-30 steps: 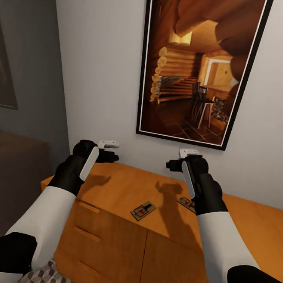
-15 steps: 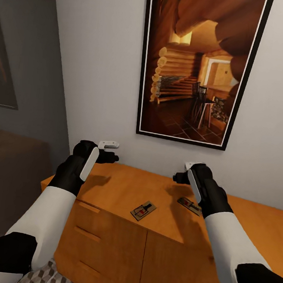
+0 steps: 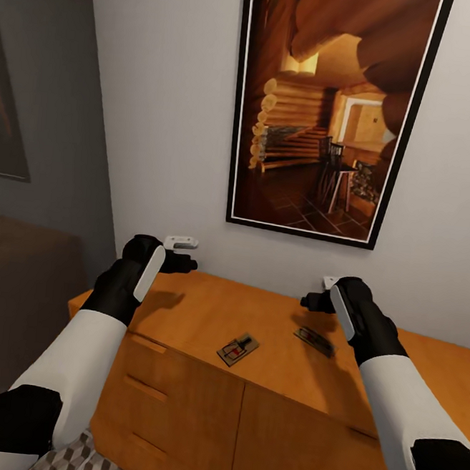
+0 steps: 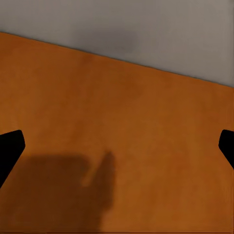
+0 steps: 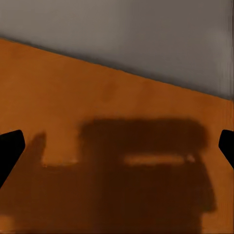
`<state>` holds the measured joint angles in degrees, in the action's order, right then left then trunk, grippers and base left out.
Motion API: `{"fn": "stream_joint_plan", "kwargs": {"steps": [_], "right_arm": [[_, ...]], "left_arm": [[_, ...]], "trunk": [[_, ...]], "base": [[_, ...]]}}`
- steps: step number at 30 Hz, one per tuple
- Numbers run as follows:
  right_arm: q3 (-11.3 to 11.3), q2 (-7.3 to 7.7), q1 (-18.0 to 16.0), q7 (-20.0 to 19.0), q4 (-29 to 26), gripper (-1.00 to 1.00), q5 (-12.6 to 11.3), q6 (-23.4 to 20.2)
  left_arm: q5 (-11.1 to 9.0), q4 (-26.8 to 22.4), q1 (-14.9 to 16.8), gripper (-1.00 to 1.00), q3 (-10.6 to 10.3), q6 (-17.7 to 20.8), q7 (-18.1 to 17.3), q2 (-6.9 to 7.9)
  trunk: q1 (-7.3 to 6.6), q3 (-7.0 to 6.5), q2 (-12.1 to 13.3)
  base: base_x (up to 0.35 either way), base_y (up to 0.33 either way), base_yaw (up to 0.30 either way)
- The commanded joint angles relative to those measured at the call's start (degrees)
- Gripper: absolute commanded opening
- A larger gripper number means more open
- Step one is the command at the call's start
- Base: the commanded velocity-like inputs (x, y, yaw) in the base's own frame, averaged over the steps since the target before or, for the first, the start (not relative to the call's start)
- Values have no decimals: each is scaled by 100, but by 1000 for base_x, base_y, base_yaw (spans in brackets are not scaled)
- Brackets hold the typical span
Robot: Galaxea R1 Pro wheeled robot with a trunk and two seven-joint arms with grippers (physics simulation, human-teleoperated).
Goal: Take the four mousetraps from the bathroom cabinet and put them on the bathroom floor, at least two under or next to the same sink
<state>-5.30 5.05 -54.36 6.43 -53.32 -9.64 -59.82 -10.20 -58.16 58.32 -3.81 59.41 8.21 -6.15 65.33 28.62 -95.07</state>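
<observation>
Above the orange-brown top of the cabinet [image 3: 205, 318], both pairs of jaws are seen held wide apart and empty. Through the left wrist camera the dark fingertips [image 4: 10, 148] are shown at opposite edges of the picture, with bare wood and an arm's shadow between them; the right wrist camera gives the same spread, its fingertips [image 5: 9, 146] parted over wood crossed by a broad blocky shadow. Nothing is gripped by either.

From the head camera, the left gripper [image 3: 179, 253] is found over the back left part of the cabinet top, close to the pale wall [image 3: 160, 113]. The right gripper [image 3: 321, 292] is held over the back of the top further right, also close to the wall.

Two mousetraps are seen lying flat on the wood between the arms. One mousetrap [image 3: 238, 349] is placed near the front edge, with a red mark on its board. The other mousetrap [image 3: 314, 340] is set further back, just beside and below the right gripper, apart from it.

Drawer fronts [image 3: 168, 408] are visible beneath the top. A black-framed picture [image 3: 326, 107] of a log interior is hung on the wall above. A corner of cube-pattern bathroom floor [image 3: 77, 460] is glimpsed at the bottom edge.
</observation>
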Motion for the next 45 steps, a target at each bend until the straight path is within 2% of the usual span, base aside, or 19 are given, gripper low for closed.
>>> {"fn": "stream_joint_plan", "kwargs": {"steps": [1, 15, 28, 38, 41, 45], "right_arm": [[-23, 16, -4, 59, -2, 100, -76, -18], [-32, 47, -4, 70, 5, 100, -121, -18], [-33, 25, -4, 73, 6, 100, -126, -18], [-29, -48, 0, 56, -16, 100, -148, -18], [-31, -119, -2, 54, -18, 100, -228, -18], [-32, -233, -1, 53, -20, 100, -491, -18]], "left_arm": [[-59, -4, 4, 100, -6, 19, 58, 0], [-53, -2, 4, 100, -6, 18, 58, -1], [-52, -3, 4, 100, -6, 11, 58, -8], [-52, -3, 4, 100, -6, 9, 58, -9], [-52, -3, 4, 100, -6, 9, 58, -9], [-52, -3, 4, 100, -6, 9, 58, -9]], "trunk": [[-1, 7, -4], [-1, 7, -4], [-1, 7, -4], [-1, 7, -4], [-1, 7, -4], [-1, 7, -4]], "base": [[-94, -29, 0], [-174, -99, 0], [-23, -14, 0], [-1, -1, 0], [0, 0, 0], [0, 0, 0]]}}
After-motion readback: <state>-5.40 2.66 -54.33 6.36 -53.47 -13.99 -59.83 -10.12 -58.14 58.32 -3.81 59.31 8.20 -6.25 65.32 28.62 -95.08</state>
